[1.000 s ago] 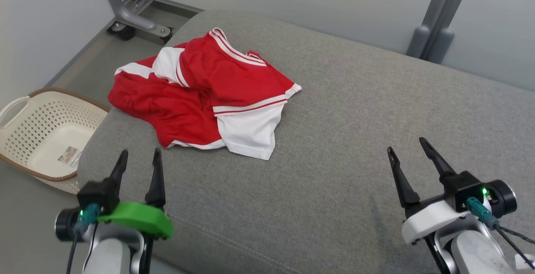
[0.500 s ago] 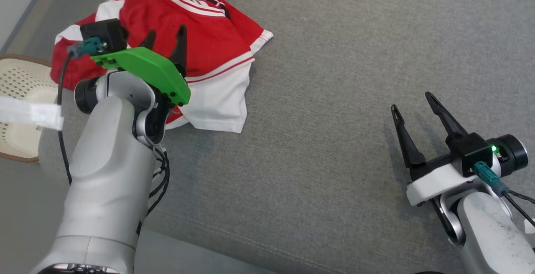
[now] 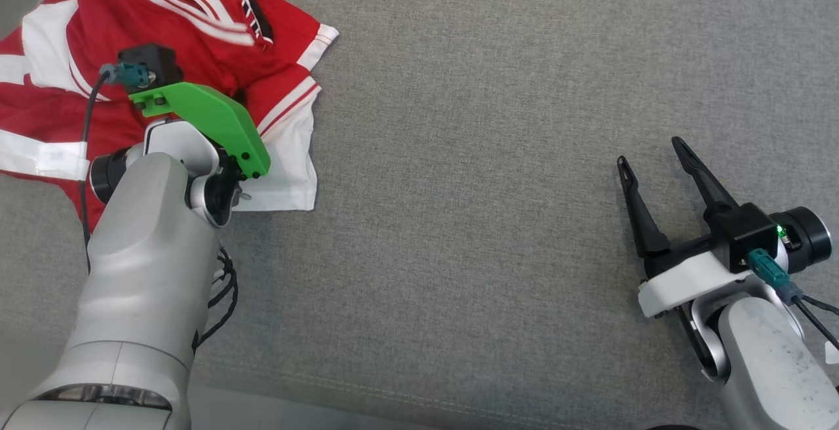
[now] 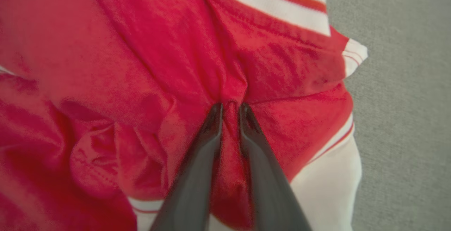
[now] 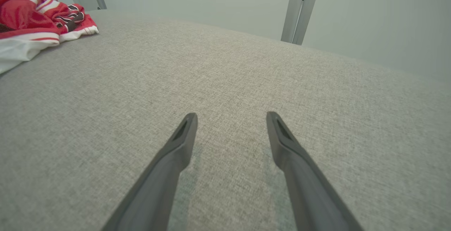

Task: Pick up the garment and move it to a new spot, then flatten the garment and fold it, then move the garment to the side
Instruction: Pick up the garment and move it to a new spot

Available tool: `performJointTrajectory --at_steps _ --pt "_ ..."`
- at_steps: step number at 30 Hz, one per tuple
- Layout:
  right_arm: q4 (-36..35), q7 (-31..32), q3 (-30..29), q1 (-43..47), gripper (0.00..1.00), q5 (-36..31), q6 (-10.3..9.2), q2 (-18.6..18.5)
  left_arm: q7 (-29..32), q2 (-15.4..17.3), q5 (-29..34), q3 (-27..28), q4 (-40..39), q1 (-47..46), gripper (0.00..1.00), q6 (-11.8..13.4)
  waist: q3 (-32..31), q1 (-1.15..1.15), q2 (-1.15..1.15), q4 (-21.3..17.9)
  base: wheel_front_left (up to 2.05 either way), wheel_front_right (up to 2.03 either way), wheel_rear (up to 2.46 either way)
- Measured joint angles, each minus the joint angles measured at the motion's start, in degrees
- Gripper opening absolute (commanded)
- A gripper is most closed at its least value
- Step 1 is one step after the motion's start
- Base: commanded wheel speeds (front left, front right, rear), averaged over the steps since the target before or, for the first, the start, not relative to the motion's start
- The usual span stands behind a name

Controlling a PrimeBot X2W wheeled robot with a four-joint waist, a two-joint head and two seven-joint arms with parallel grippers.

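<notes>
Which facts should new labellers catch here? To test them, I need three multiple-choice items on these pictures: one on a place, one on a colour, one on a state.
1. Where on the grey cushion does the garment lie in the head view?
A. upper left
B. middle
C. lower right

2. What colours is the garment?
A. blue and yellow
B. all black
C. red and white

3. How does the left gripper stand?
A. jaws wide apart over bare cushion
B. jaws shut on a fold of the garment
C. jaws holding a basket

Answers:
1 A, the garment lies in the upper left corner, far from the right gripper.
2 C, it is red cloth with white panels and stripes.
3 B, the left wrist view shows red cloth pinched between the jaws.
</notes>
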Motion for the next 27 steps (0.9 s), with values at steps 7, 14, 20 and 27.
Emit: performJointTrajectory --at_steps 7,14,20,27 --pt "0.44 0.00 0.21 -0.08 1.00 0.22 0.00 1.00 -3.83 0.41 1.26 -1.98 1.92 -0.25 0.00 -1.82 -1.27 0.00 0.00 -0.59 0.00 0.00 0.00" --pt "1.30 0.00 -0.82 2.76 1.00 0.67 0.00 1.97 -8.84 0.62 1.88 -3.07 -1.54 -2.68 0.00 -3.04 -4.40 0.00 0.00 -0.29 0.00 0.00 0.00" --pt "1.46 0.00 -0.76 5.03 1.00 1.25 0.00 3.94 -9.65 1.18 2.88 -4.81 -7.25 -4.21 0.00 -3.47 -8.19 -0.01 0.00 -0.18 0.00 0.00 0.00" --pt "1.24 0.00 -0.63 5.95 1.00 1.69 0.00 5.86 -7.08 -0.43 2.40 -7.72 -17.11 -4.11 0.00 -3.98 -11.47 -0.01 0.00 -1.84 0.00 0.00 0.00"
